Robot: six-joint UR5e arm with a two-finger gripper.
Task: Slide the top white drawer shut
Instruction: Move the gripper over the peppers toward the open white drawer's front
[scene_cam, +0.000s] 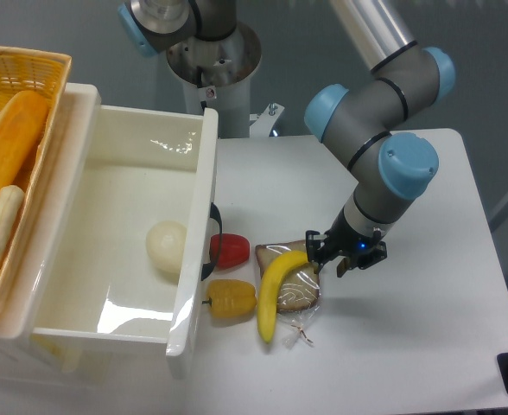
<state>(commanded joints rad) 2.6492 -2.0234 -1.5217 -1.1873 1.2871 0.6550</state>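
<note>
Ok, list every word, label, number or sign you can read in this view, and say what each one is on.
No text reads clearly anywhere.
Small red and white sticker on the robot's base column: too small and blurred to read.
Top white drawer, yellow wicker basket, bagged bread slice, banana and gripper: no visible markings.
</note>
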